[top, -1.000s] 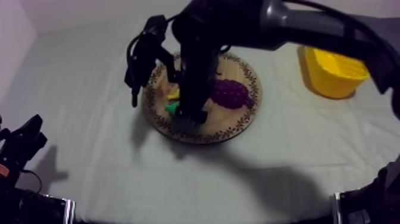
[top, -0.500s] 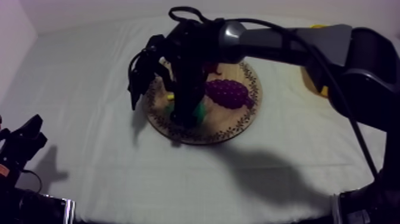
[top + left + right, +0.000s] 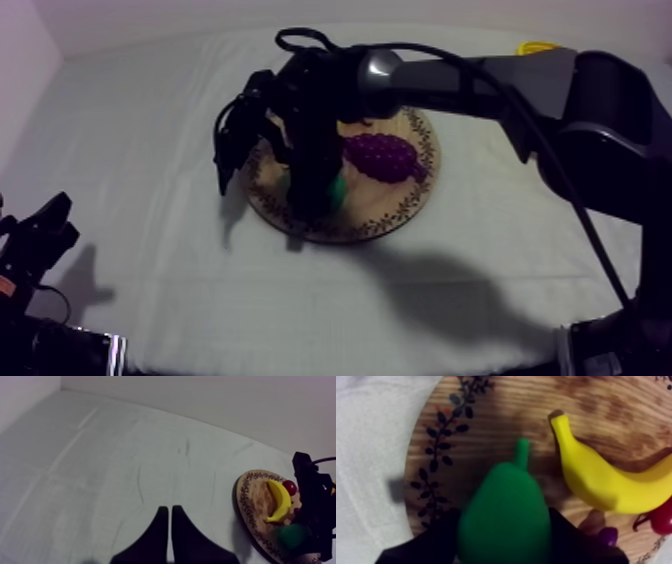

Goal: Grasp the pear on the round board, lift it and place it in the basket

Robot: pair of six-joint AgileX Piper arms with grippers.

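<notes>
This looks like a robot test bench in a lab. A table [image 3: 150,150] draped in plain grey-white stands against bare pale walls [image 3: 200,396], with a black robot arm at each side, the left arm [image 3: 35,250] and the right arm [image 3: 480,80]. The things set out on it are props: a wooden board [image 3: 400,205] with toy fruit, namely a banana [image 3: 601,481], a pear [image 3: 506,516] and grapes [image 3: 385,155], and a yellow basket [image 3: 537,46]

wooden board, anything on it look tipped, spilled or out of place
Nothing stands out. The pear, banana, grapes and small red fruit all lie on the wooden board, none off on the cloth. The right gripper has its jaws shut on the pear's sides.
</notes>
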